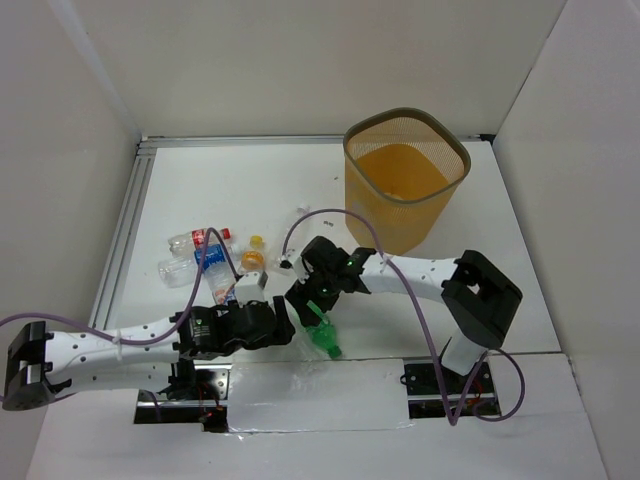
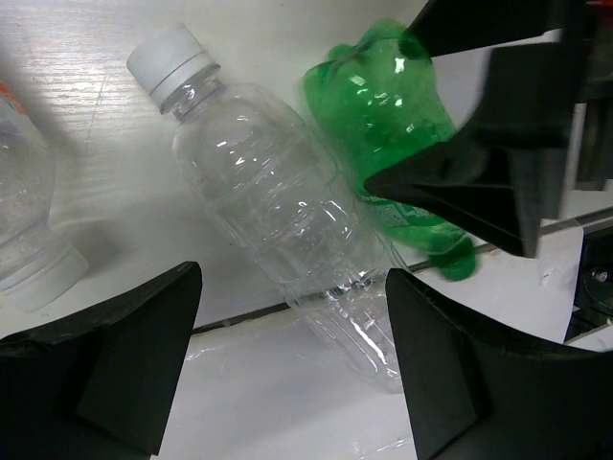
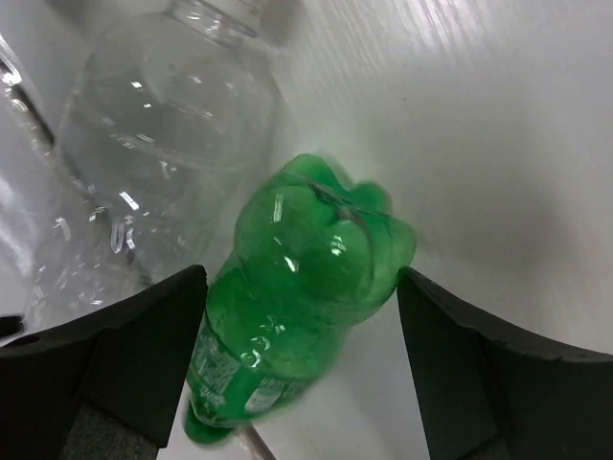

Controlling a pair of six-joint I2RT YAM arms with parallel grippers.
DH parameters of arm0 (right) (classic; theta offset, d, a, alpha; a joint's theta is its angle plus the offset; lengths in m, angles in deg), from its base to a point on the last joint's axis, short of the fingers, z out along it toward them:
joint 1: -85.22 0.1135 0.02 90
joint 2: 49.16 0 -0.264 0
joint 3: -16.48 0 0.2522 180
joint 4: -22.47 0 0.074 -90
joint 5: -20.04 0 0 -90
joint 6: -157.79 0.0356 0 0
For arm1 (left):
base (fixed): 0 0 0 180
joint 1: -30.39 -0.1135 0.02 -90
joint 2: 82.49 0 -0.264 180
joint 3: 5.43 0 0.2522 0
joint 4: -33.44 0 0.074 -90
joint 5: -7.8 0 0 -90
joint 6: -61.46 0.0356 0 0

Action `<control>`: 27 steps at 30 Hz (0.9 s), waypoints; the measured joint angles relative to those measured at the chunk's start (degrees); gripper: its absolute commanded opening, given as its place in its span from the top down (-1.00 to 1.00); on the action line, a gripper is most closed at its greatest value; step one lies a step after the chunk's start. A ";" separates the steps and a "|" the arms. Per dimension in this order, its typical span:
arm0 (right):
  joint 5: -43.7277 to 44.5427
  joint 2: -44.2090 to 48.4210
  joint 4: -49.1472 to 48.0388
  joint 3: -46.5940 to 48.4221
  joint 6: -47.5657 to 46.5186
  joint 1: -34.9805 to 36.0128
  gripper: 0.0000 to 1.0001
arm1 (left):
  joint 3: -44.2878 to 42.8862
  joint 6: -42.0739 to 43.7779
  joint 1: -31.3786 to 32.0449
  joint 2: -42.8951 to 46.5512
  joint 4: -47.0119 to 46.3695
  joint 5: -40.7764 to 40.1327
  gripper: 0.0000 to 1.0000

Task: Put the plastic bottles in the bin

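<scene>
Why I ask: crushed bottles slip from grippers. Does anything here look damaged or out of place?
The green bottle, lying on its side beside a clear bottle, looks creased and dented at its base. Also, the left gripper and right gripper, both open, crowd the same spot.

Green bottle (image 3: 306, 287), clear white-capped bottle (image 2: 278, 201), orange-yellow mesh bin (image 1: 400, 215)

Green bottle (image 3: 306, 278) & clear bottle (image 2: 278, 201): glossy see-thru plastic; bin (image 1: 400, 212): mesh; table (image 1: 240, 180): matt white.
</scene>
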 measured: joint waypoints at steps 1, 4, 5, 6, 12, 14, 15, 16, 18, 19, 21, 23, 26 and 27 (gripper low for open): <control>0.44 -0.72 -0.46 -0.26 0.39 0.15 -0.72 | 0.00 0.00 0.00 -0.09 -0.09 0.00 -0.80; 2.56 -2.08 -1.49 -1.05 1.25 0.68 -0.56 | 0.02 0.02 0.00 -0.24 -0.26 0.02 -0.80; 3.37 -2.27 -1.88 -1.42 1.36 0.85 -0.50 | 0.02 0.02 0.00 -0.37 -0.52 0.02 -0.80; 3.91 -2.40 -2.14 -1.77 1.57 0.96 -0.44 | 0.02 0.04 0.00 -0.52 -0.70 0.09 -0.80; 6.56 -2.60 -2.43 -2.32 1.36 1.42 0.32 | 1.29 0.04 0.00 -1.29 -2.32 0.76 -0.78; 6.91 -2.58 -2.25 -2.27 0.61 1.42 0.53 | 2.01 0.04 0.13 -1.75 -2.62 1.05 -0.78; 6.91 -2.54 -1.95 -2.21 -0.48 1.42 0.73 | 2.29 0.02 0.28 -2.01 -2.69 1.11 -0.78; 6.88 -2.49 -1.53 -2.05 -1.49 1.42 0.77 | 2.62 -0.02 0.37 -2.29 -2.91 1.18 -0.78; 7.10 -2.49 -0.04 -1.05 -4.09 1.42 0.90 | 2.75 -0.44 0.42 -2.89 -3.87 1.14 -0.78; 7.15 -2.47 0.83 -0.15 -5.66 1.40 0.92 | 2.75 -0.74 0.44 -3.21 -4.35 1.11 -0.78; 6.88 -2.40 2.75 2.49 -8.44 0.85 0.92 | 2.75 -1.44 1.11 -4.15 -5.09 0.70 -0.81; 6.45 -1.97 4.00 5.66 -11.17 0.09 0.95 | 2.64 -1.73 1.95 -4.98 -6.19 0.33 -0.81; 6.27 -0.92 5.33 11.52 -14.25 -1.68 0.95 | 2.40 -2.32 2.75 -6.36 -7.30 0.04 -0.83; 6.29 -0.70 5.88 13.70 -14.97 -2.16 0.95 | 2.36 -2.54 2.91 -6.82 -7.67 0.02 -0.83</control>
